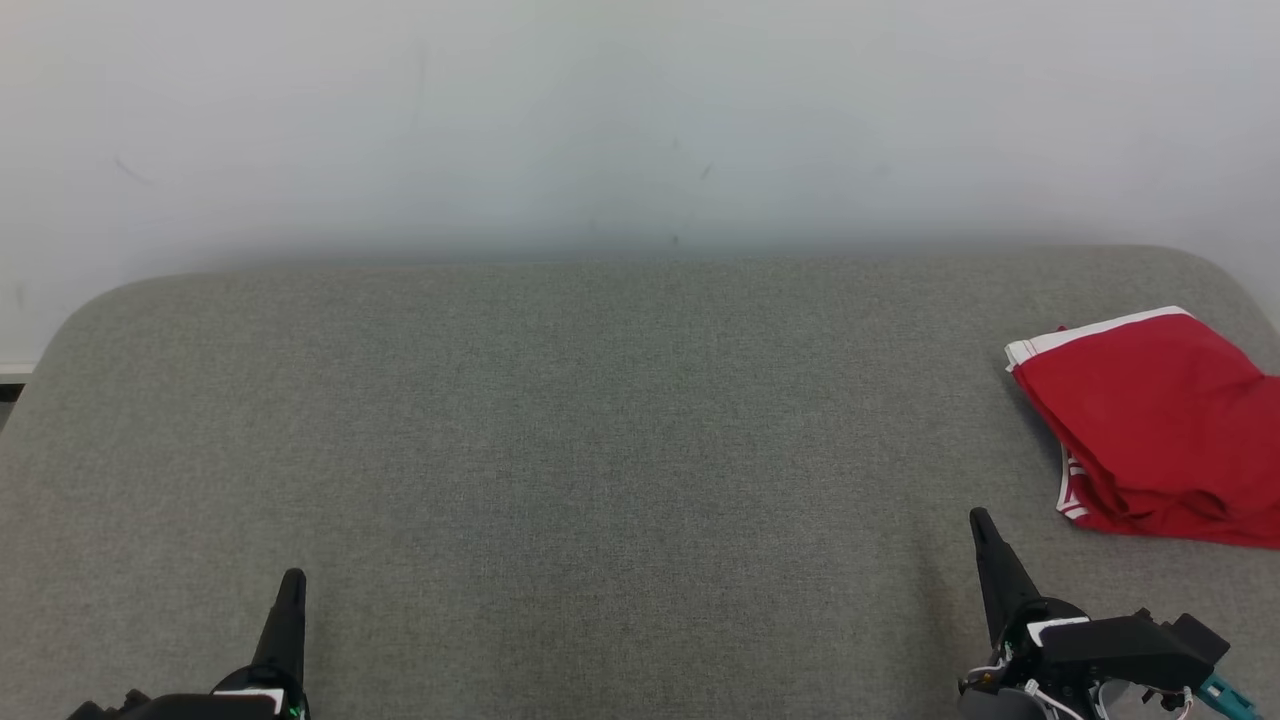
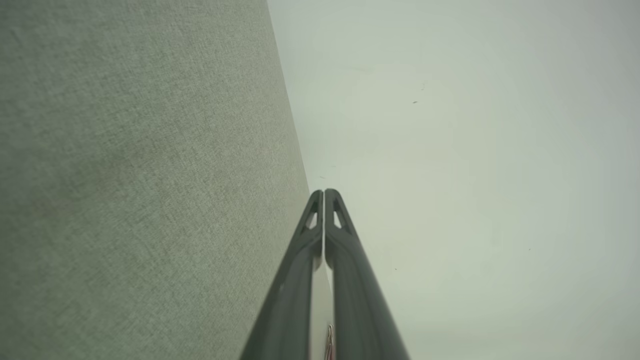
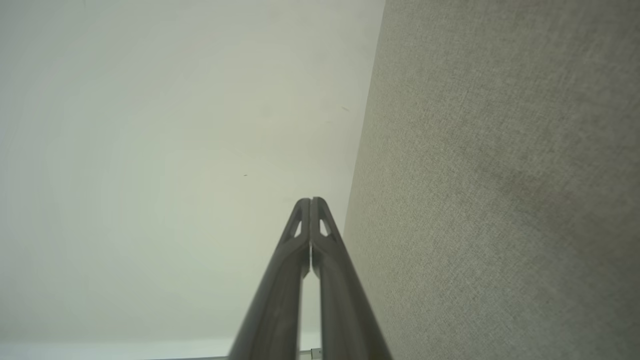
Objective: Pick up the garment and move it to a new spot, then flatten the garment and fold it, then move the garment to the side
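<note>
The garment point(image 1: 1160, 420) is bright red, with a white band along one edge and thin white stripes at a lower hem. The table point(image 1: 600, 450) is grey, finely woven cloth. The wall point(image 1: 600, 120) is off-white with a few dark specks. The left claw point(image 1: 292, 585) and right claw point(image 1: 982, 522) are black.

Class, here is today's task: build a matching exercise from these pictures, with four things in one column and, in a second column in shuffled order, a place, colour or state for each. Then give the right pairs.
Column one:
1. garment
2. left gripper
3. right gripper
4. wall

Column two:
A. lower right of the head view, shut
B. red with white trim, lying at the right of the grey surface
C. pale, behind the grey surface
D. lower left of the head view, shut

Pairs: 1-B, 2-D, 3-A, 4-C.
</note>
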Tool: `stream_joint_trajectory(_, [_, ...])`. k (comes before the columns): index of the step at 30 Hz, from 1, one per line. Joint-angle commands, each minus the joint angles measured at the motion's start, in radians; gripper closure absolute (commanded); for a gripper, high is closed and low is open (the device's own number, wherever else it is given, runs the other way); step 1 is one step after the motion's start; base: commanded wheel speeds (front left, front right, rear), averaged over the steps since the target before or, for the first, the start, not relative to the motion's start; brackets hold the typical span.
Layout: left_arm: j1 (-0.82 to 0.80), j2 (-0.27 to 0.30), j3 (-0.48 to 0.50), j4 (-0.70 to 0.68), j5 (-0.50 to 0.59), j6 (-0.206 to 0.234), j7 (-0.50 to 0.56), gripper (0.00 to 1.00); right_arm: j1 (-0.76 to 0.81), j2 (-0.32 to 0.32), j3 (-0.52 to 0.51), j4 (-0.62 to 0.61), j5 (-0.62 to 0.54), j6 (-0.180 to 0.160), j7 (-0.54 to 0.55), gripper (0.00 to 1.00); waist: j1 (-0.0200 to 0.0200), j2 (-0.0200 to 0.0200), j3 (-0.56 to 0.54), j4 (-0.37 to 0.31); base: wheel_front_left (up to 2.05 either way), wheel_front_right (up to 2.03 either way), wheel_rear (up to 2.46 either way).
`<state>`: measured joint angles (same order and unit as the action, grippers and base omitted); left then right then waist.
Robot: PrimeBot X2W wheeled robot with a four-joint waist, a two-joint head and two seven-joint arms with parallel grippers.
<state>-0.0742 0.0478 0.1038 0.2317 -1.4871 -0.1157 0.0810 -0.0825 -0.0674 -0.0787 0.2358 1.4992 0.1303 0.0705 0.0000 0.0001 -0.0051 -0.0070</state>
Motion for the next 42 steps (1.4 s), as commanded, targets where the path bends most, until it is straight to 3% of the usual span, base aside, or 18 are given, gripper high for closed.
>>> stream_joint_trajectory(1, [-0.018, 0.004, 0.004, 0.001, -0.023, -0.009, 0.007, 1.0, -0.012, 0.0, -0.003, 0.0, 0.021, 0.001, 0.006, 1.0, 0.0, -0.0001, 0.001, 0.001, 0.0, 0.0, 0.0])
stream_joint_trajectory(18, [-0.042, 0.004, 0.012, 0.016, -0.131, -0.017, 0.037, 1.0, -0.028, 0.003, -0.017, 0.009, 0.135, 0.001, 0.03, 1.0, 0.0, -0.0001, 0.008, 0.007, 0.0, 0.0, 0.0])
stream_joint_trajectory(42, [-0.041, 0.004, 0.012, 0.015, -0.128, -0.017, 0.035, 1.0, -0.028, 0.008, -0.022, 0.009, 0.124, 0.001, 0.034, 1.0, 0.0, -0.0001, 0.008, 0.007, 0.0, 0.0, 0.0])
